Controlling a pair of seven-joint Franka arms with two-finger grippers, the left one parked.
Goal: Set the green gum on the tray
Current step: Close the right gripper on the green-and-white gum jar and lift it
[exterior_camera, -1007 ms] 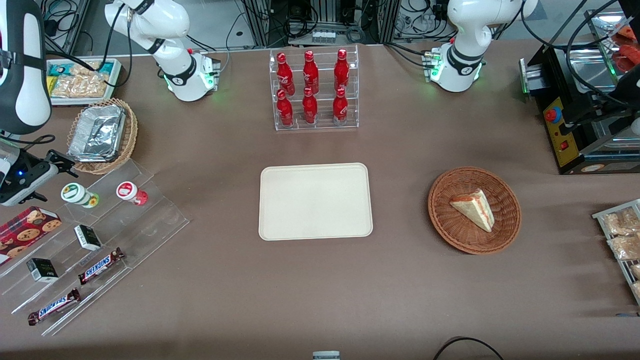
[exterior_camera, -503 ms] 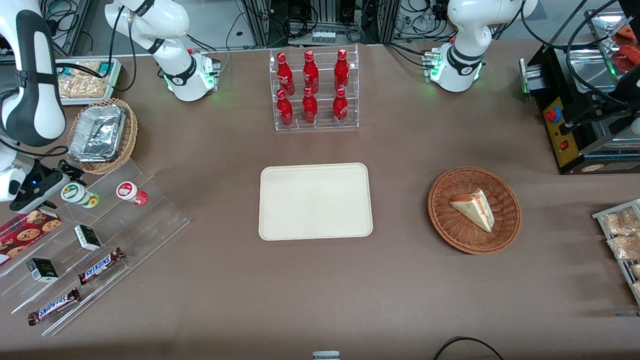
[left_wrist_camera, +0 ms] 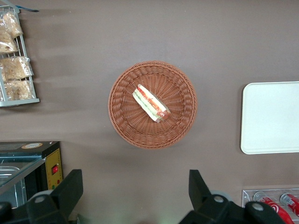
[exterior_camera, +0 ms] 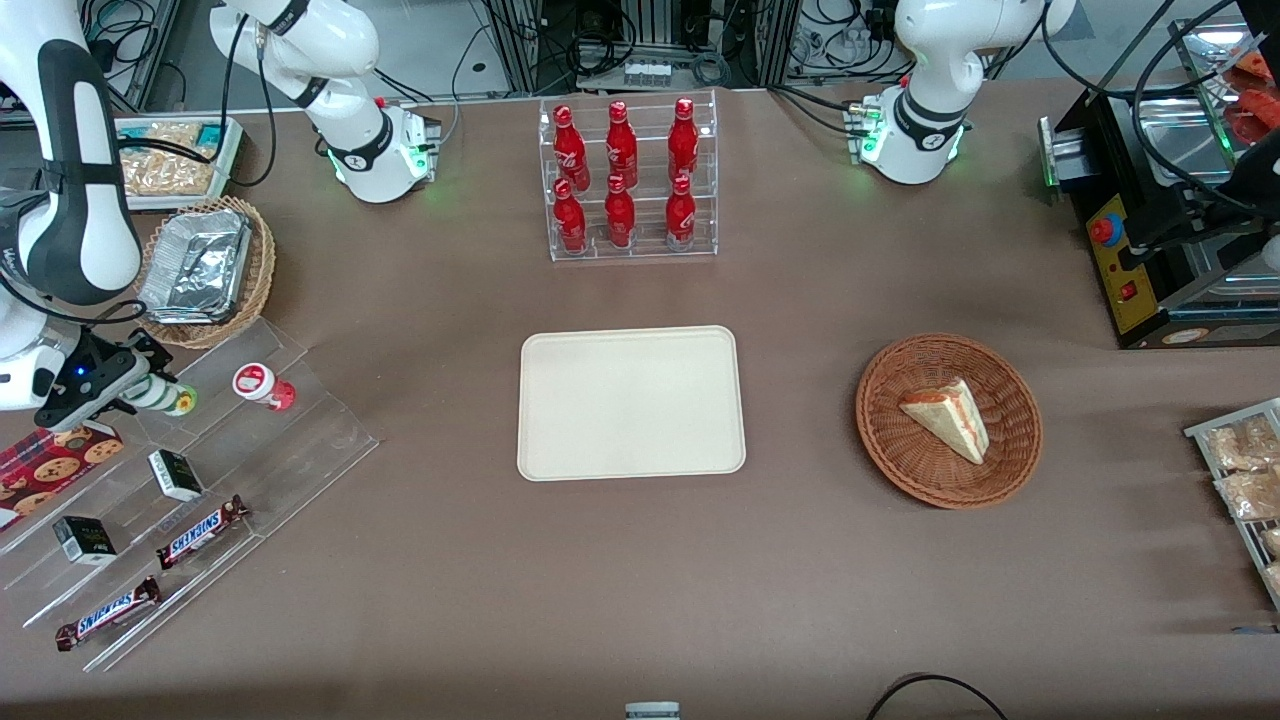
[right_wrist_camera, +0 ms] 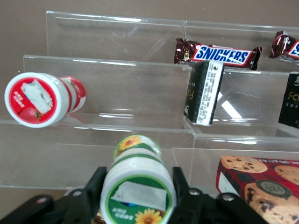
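The green gum (right_wrist_camera: 137, 196) is a white canister with a green lid showing a sunflower. It lies on its side on a step of the clear acrylic shelf (exterior_camera: 300, 440) toward the working arm's end of the table. My gripper (right_wrist_camera: 138, 184) is open and straddles the lid, one black finger close to each side. In the front view the gripper (exterior_camera: 140, 388) covers the lid, and only the gum's label end (exterior_camera: 172, 399) shows. The beige tray (exterior_camera: 630, 402) lies bare at the table's middle, also seen in the left wrist view (left_wrist_camera: 273, 116).
A red-lidded canister (exterior_camera: 258, 383) lies beside the green gum on the next step. Other steps hold black boxes (exterior_camera: 175, 474) and Snickers bars (exterior_camera: 200, 531); a cookie box (exterior_camera: 50, 465) is on the green gum's step. A wicker basket with foil (exterior_camera: 200, 270), a bottle rack (exterior_camera: 628, 180) and a sandwich basket (exterior_camera: 948, 420) stand around.
The right arm swung in toward the shelf, and its gripper moved from beside the green gum to over its lid. The gum, the red canister and the tray have not moved.
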